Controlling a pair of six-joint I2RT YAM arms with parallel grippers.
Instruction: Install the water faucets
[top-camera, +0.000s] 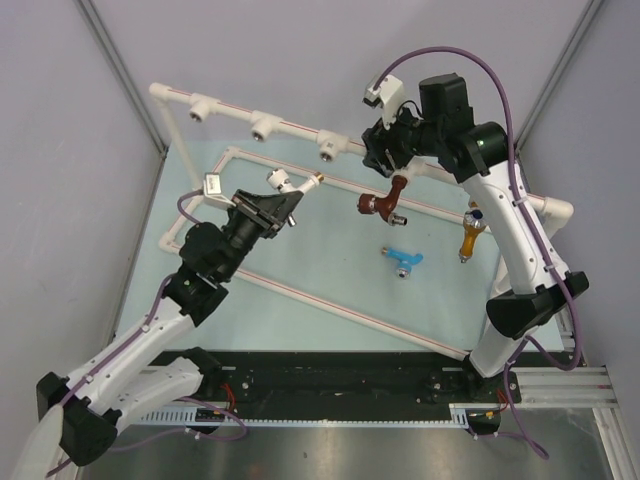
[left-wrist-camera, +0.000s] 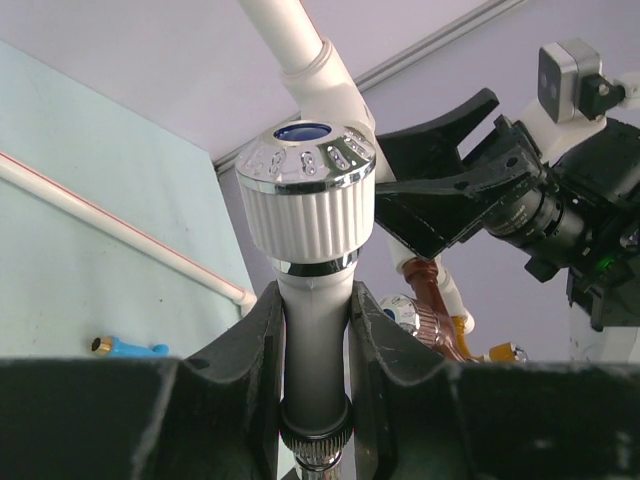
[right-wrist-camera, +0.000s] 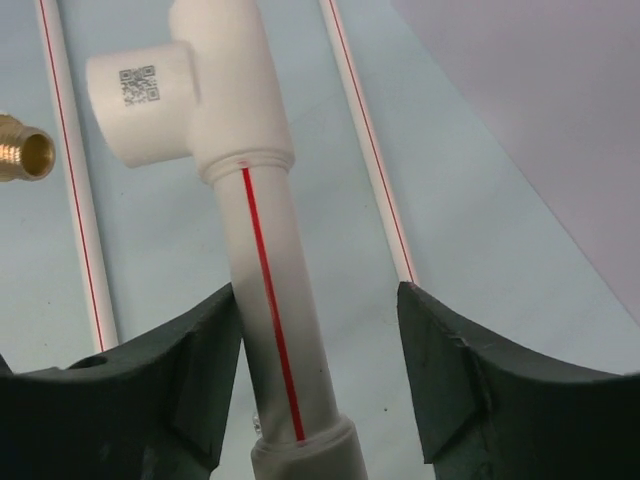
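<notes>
My left gripper (top-camera: 280, 205) (left-wrist-camera: 315, 350) is shut on the white water faucet (top-camera: 285, 183) (left-wrist-camera: 312, 200), gripping its stem below the ribbed chrome-topped knob. Its brass end (top-camera: 318, 180) (right-wrist-camera: 25, 150) points toward a tee socket (right-wrist-camera: 190, 90). My right gripper (top-camera: 385, 155) (right-wrist-camera: 320, 360) is open and straddles the top pipe (right-wrist-camera: 270, 300) of the white frame. The brown faucet (top-camera: 385, 203) (left-wrist-camera: 432, 300) hangs from that pipe just below it. An orange-yellow faucet (top-camera: 470, 235) hangs from the pipe further right. The light blue faucet (top-camera: 402, 258) (left-wrist-camera: 130, 348) lies loose on the table.
The white pipe frame (top-camera: 260, 125) stands tilted across the pale blue table, with several open tee sockets along its top rail at the left. Its lower rail (top-camera: 330, 305) runs diagonally along the table. Grey walls close in on both sides.
</notes>
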